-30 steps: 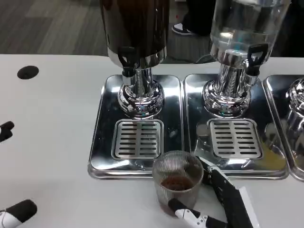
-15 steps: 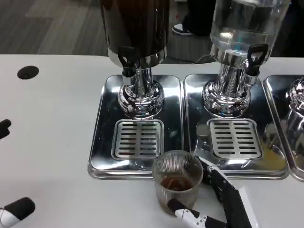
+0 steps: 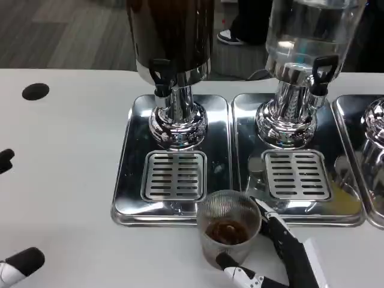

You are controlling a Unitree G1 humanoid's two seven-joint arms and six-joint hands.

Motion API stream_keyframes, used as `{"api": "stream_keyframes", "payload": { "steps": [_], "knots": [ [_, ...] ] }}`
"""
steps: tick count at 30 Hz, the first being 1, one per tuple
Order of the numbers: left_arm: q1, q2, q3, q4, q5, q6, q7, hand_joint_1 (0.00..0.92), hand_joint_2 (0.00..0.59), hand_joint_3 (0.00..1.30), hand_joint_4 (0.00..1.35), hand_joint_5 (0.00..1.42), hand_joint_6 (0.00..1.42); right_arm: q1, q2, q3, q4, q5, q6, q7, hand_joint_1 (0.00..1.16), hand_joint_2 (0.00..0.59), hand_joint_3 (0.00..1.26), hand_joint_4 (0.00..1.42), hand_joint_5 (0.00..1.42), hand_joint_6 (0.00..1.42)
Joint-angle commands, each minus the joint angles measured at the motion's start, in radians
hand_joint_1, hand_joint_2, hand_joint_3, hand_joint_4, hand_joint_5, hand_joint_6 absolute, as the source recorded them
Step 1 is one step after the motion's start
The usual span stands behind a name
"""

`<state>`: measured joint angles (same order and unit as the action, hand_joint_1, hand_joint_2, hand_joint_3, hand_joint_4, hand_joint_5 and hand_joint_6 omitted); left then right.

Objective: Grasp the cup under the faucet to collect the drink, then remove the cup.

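A clear ribbed cup (image 3: pixel 228 227) with a little dark drink in its bottom stands on the white table just in front of the left drip tray (image 3: pixel 129 180). My right hand (image 3: pixel 277 258) wraps it from the right and front, fingers on both sides, holding it. The dark drink dispenser's black faucet (image 3: pixel 161 75) is well behind the cup, above the grate (image 3: pixel 174 175). At the lower left edge, fingertips of my left hand (image 3: pixel 18 264) hang apart above the table, holding nothing.
A second dispenser with clear liquid (image 3: pixel 300 36) stands on its own drip tray (image 3: pixel 348 204) to the right. A third tray edge (image 3: pixel 375 156) shows at far right. A black round mark (image 3: pixel 35 91) lies on the table at far left.
The cup has shifted slightly right with my right hand around it. My left hand has stayed where it was.
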<state>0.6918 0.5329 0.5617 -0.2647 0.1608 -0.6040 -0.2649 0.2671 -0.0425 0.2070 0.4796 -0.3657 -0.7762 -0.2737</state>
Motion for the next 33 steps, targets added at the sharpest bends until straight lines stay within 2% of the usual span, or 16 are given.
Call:
{"api": "stream_keyframes", "payload": {
  "steps": [1, 11, 25, 33],
  "knots": [
    [0.0, -0.007, -0.005, -0.011, -0.01, 0.006, -0.012, 0.0, 0.006, 0.0, 0.0, 0.0, 0.0, 0.006, -0.005, -0.004, 0.005, 0.004, -0.022, -0.008, 0.84, 0.203, 0.12, 0.06, 0.15, 0.18],
    [-0.002, -0.012, -0.011, -0.02, -0.005, 0.01, -0.011, 0.0, 0.006, 0.0, 0.0, 0.0, 0.0, 0.012, -0.015, -0.008, 0.002, 0.015, -0.033, 0.0, 0.85, 0.186, 0.04, 0.0, 0.09, 0.16],
    [-0.004, -0.013, -0.021, -0.022, -0.002, 0.013, -0.006, 0.0, 0.006, 0.0, 0.0, 0.0, 0.0, 0.046, -0.042, -0.026, -0.038, 0.061, -0.051, 0.036, 0.85, 0.187, 0.01, 0.0, 0.04, 0.14],
    [-0.02, -0.017, -0.038, -0.003, 0.001, 0.017, -0.004, 0.0, 0.006, 0.0, 0.0, 0.0, 0.0, 0.109, -0.083, -0.074, -0.129, 0.112, -0.06, 0.077, 0.83, 0.193, 0.01, 0.0, 0.04, 0.13]
  ]
}}
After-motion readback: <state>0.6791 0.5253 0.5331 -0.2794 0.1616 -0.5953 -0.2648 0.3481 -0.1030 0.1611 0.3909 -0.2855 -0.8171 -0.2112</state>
